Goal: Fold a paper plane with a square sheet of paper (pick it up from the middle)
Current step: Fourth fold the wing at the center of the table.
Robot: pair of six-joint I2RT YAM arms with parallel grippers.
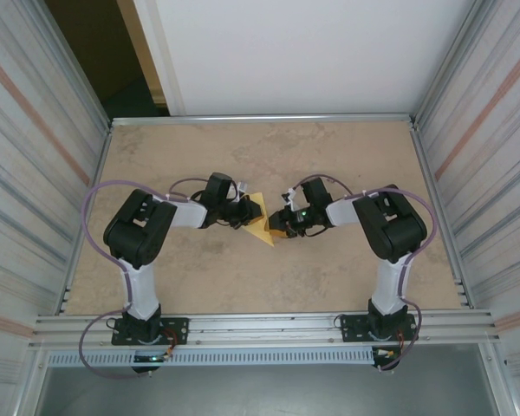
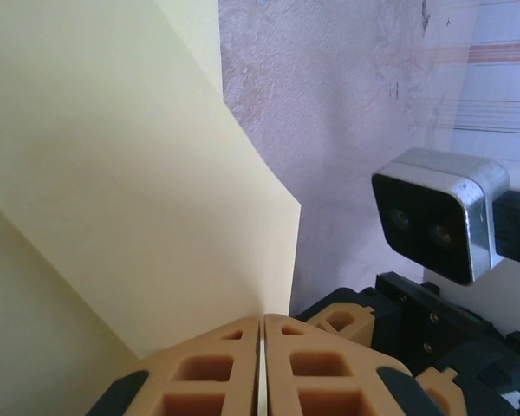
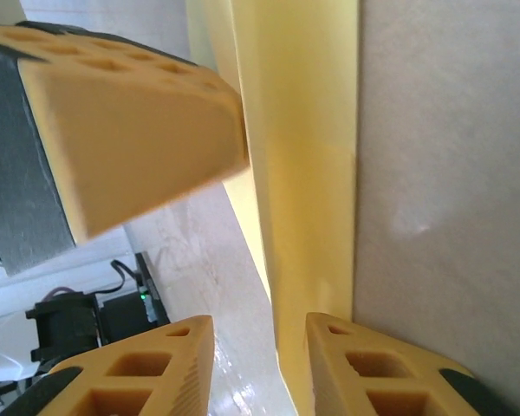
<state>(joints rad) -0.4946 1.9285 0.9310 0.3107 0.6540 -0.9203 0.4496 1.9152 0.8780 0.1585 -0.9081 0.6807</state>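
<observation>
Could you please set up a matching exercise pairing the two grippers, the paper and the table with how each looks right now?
Column one:
1. left gripper
2. right gripper
3. sheet of paper
4. table

Column two:
A. beige and mottled
B. fingers apart
C. pale yellow with a crease
D. fingers pressed together on a paper edge

Pairs: 1-D, 2-B, 3-C, 4-A
</observation>
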